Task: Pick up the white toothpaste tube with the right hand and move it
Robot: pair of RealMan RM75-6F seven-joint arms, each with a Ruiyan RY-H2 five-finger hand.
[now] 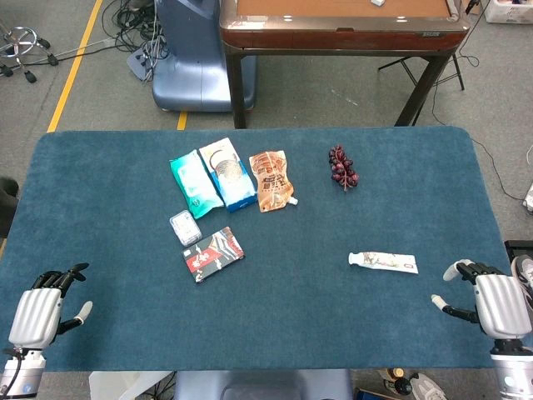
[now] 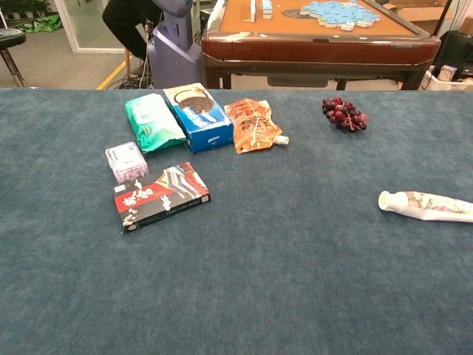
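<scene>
Right hand [image 1: 491, 302]: released, fingers apart, at the near right table edge. Left hand [image 1: 42, 308]: released, at the near left edge. White toothpaste tube [image 1: 383, 262]: flattened soft tube, printed body, round cap pointing left, lying flat on the blue felt table [image 1: 291, 325] just left of the right hand, untouched. Mid-table: glossy red-black flat box [image 1: 213, 253], small clear case [image 1: 184, 227]. Farther: green wipes pack [image 1: 195, 183], blue biscuit box [image 1: 227, 173], orange spouted pouch [image 1: 271, 180], dark grapes [image 1: 342, 167]

Table cover [image 1: 125, 217], filling most of frame, looked like matt napped cloth. Toothpaste tube [image 2: 432, 206], right edge, smooth soft plastic w/ slight sheen. Orange pouch [image 2: 253, 125], upper centre, glossy film. Both hands [image 1: 35, 315] [image 1: 491, 302], bottom corners, had satin silver-grey shells w/ black plastic parts.
</scene>
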